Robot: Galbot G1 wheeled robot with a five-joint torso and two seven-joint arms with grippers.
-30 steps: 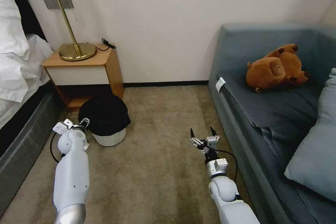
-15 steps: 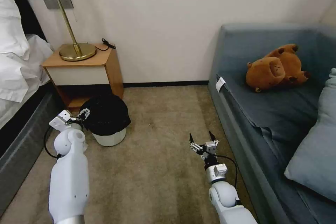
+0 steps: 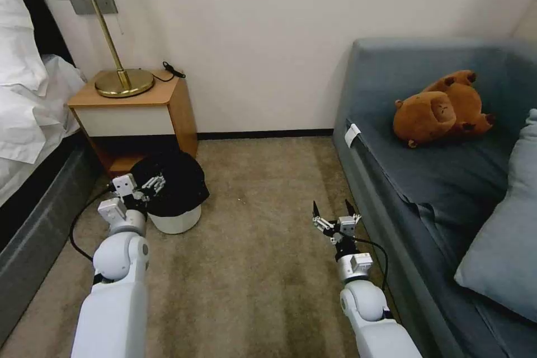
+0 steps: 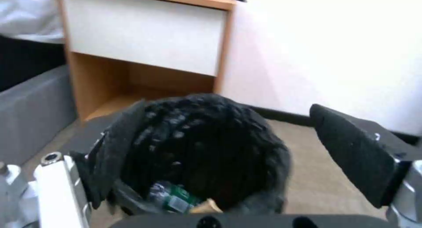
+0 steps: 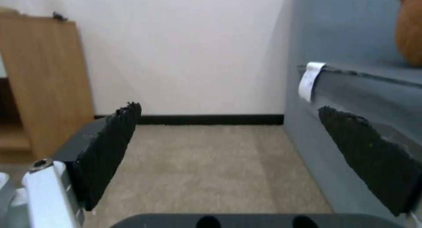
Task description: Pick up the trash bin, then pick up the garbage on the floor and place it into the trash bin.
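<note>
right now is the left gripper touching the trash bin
Cannot tell. Left wrist view: the left gripper has open fingers around the trash bin rim; no view shows plain contact or gap.

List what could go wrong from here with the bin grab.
The left gripper hangs open at the trash bin, whose loose black bag drapes over the rim: the jaws might pinch only bag and slip. The bin stands close to the nightstand, so a lift could bump it. A tilt could spill the bottle inside.

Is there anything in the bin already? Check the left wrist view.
Yes: a clear bottle with a green label and a tan scrap lie at the bottom of the bin.
</note>
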